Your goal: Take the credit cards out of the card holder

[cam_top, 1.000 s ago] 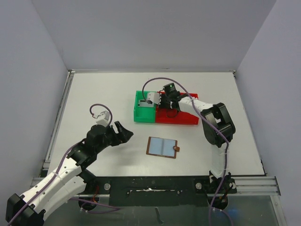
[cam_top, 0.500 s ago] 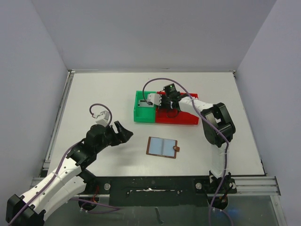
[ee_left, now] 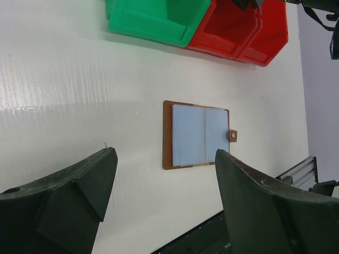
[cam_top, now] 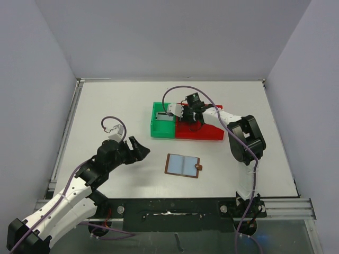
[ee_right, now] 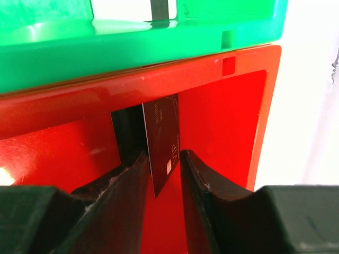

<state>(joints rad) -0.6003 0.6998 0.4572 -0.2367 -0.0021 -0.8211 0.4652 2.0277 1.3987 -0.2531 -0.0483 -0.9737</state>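
The card holder (cam_top: 183, 165) (ee_left: 198, 135), brown with pale blue inner pockets, lies open and flat on the table. No cards show in its pockets. One of the dark credit cards (ee_right: 163, 140) stands on edge between the fingers of my right gripper (ee_right: 162, 154) (cam_top: 180, 112), over the red bin (ee_right: 222, 121). The jaws stand slightly apart: the card leans on the left finger, and a thin gap shows at the right finger. My left gripper (ee_left: 165, 157) (cam_top: 139, 148) hangs wide open above the table, left of the holder, holding nothing.
A green bin (cam_top: 161, 126) and the red bin (cam_top: 204, 131) stand side by side behind the holder. A pale flat piece with a dark stripe (ee_right: 159, 8) lies in the green bin. Grey walls close the table's left, back and right.
My right gripper's jaws have parted from the dark card, and the gripper has shifted a little to the right over the bins. The left arm and the holder have not moved.
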